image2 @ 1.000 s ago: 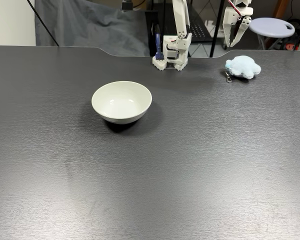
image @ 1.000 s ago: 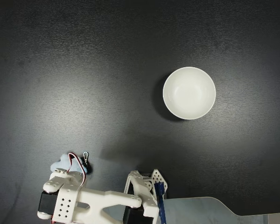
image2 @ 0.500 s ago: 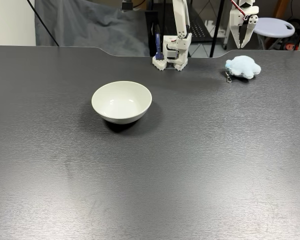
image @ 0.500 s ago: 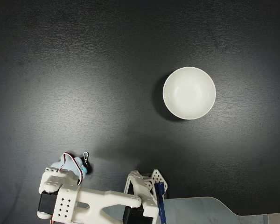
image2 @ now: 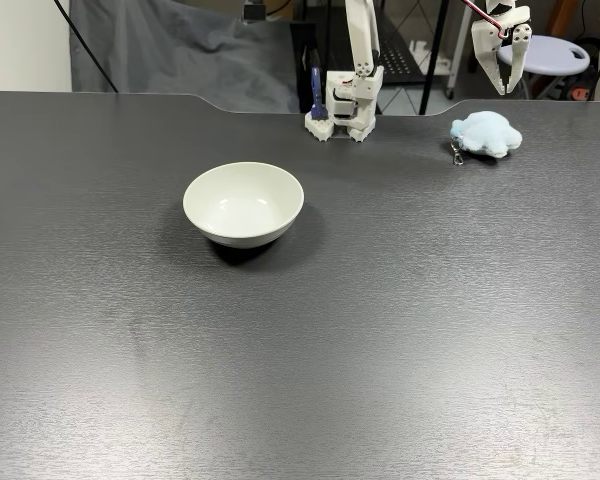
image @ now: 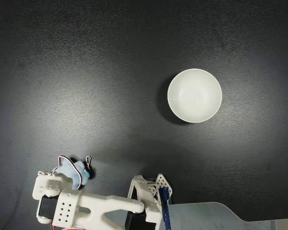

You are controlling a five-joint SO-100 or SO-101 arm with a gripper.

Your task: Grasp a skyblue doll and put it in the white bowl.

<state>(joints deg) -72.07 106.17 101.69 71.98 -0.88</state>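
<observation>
The skyblue doll [image2: 486, 133], a fluffy pale-blue plush with a metal clasp [image2: 458, 155], lies at the far right of the table near its back edge. From above, part of the skyblue doll [image: 76, 171] shows beside the arm's wrist, which covers the rest. My gripper [image2: 505, 91] hangs fingertips down, above and just behind the doll's right part, not touching it. Its jaws look a little apart with nothing between them. The white bowl [image2: 244, 203] stands empty left of centre, and in the top view the white bowl [image: 194, 95] is at the right.
The arm's white base [image2: 343, 115] is clamped at the table's back edge, with a blue-handled tool [image2: 317, 92] beside it. A round stool [image2: 545, 50] and a grey cloth stand behind the table. Dark tabletop [image2: 300, 350] stretches between bowl and doll.
My gripper has swung from the doll's left side to over its right part, left in the top view, and looks wider. Doll and bowl have not moved.
</observation>
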